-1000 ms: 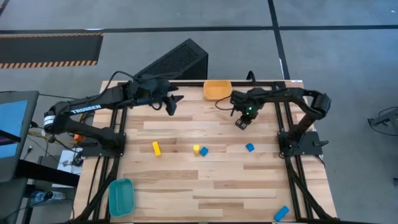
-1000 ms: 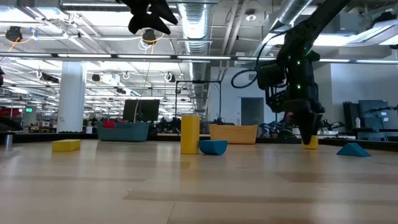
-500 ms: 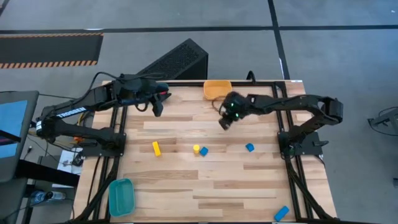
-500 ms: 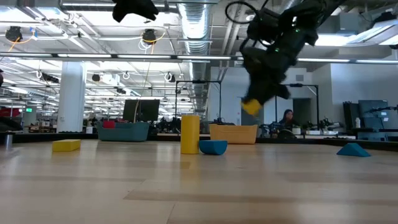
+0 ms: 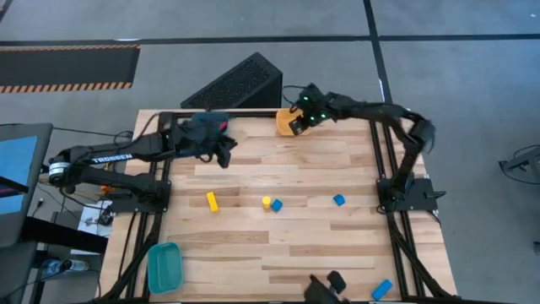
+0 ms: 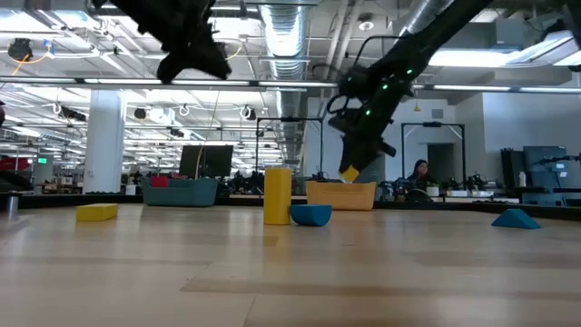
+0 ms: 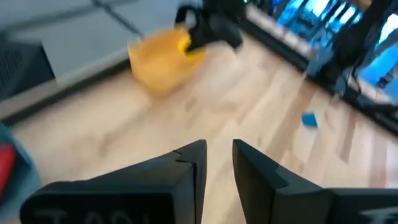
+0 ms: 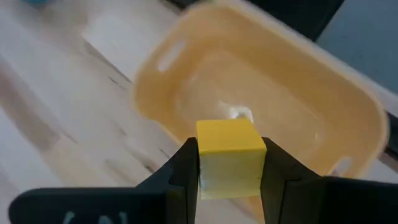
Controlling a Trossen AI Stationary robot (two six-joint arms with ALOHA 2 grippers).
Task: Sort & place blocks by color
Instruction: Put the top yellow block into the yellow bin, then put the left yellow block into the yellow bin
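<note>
Since one second ago the right arm has carried a yellow cube (image 8: 229, 157) from mid-table to the far edge, and the left arm has swung inward.

At the near left corner sits a teal bin (image 5: 164, 266). The left pincer (image 5: 224, 154) hovers above the far-left part of the table (image 5: 278, 245); its fingers stand slightly apart and hold nothing. On the table lie a yellow bar (image 5: 212, 201), then a yellow piece (image 5: 267, 202) touching a blue block (image 5: 277, 204), then another blue block (image 5: 338, 200), well apart. A blue block (image 5: 381, 290) sits at the near right edge.

The right pincer (image 5: 299, 123) is clamped on the cube. It hangs at the near rim of the yellow bin (image 5: 287, 119), whose hollow lies just beyond, farther away. I judge a short reach forward would bring the cube over the hollow; nothing stands in the way.
</note>
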